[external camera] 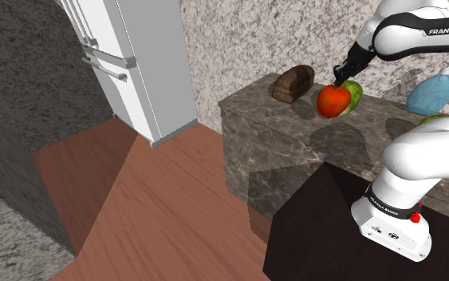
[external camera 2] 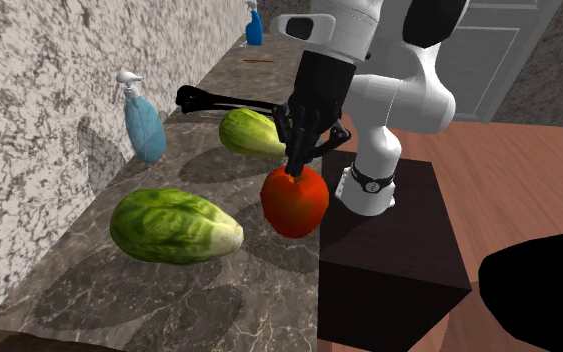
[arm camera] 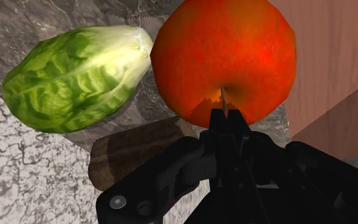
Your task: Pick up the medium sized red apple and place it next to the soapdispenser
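**Shoulder view.** The blue soap dispenser (external camera: 431, 94) stands on the dark marble counter (external camera: 294, 132), against the speckled wall (external camera: 238, 40). The red apple (external camera: 333, 100) is well apart from the dispenser, towards the counter's outer edge. A green lettuce (external camera: 353, 93) sits just behind the apple, on the dispenser's side. The black gripper (external camera: 342, 80) sits on top of the apple. A brown loaf (external camera: 293, 84) lies further from the dispenser than the apple does. A second lettuce (external camera: 434, 120) shows just in front of the dispenser, partly hidden by the white arm (external camera: 422, 152). A white fridge (external camera: 119, 64) stands far from the dispenser, across the wooden floor.

**Second exterior view.** The dispenser (external camera 2: 145, 125) is upright at the wall. The apple (external camera 2: 295, 200) is out from it at the counter's outer edge. I cannot tell whether the apple rests on the stone or hangs clear of it. The gripper (external camera 2: 294, 170) is clenched on the apple's top. The lettuce (external camera 2: 174, 226) lies near the dispenser, and the second lettuce (external camera 2: 252, 133) lies on the dispenser's other side. A blue bottle (external camera 2: 254, 28) stands well beyond the dispenser along the wall.

**Wrist view.** The fingers (arm camera: 216, 122) are drawn tight together in the apple's (arm camera: 225, 57) stem hollow, grasping it there. The lettuce (arm camera: 75, 76) lies just beside the apple, and the loaf (arm camera: 139, 149) is near both
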`<action>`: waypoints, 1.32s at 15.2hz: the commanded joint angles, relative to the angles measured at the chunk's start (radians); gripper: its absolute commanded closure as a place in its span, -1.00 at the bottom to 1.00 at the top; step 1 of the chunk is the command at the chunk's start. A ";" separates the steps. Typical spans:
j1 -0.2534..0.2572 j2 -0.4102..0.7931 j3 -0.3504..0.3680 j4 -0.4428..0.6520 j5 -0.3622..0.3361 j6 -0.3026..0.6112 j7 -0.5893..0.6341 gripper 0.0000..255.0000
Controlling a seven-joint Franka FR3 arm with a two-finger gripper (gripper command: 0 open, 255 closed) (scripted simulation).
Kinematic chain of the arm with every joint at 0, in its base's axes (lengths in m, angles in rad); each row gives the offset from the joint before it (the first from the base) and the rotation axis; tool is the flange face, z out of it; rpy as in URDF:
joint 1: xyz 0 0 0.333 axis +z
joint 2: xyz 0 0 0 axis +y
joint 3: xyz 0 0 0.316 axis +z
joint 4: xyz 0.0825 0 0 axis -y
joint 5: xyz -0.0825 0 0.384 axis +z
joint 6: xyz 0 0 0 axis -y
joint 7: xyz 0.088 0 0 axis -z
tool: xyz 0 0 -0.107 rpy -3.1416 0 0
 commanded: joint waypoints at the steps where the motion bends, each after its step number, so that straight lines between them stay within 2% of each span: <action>1: 0.004 0.000 0.005 0.026 0.006 -0.026 -0.001 1.00; 20: 0.036 0.046 0.044 0.302 0.054 -0.254 -0.017 1.00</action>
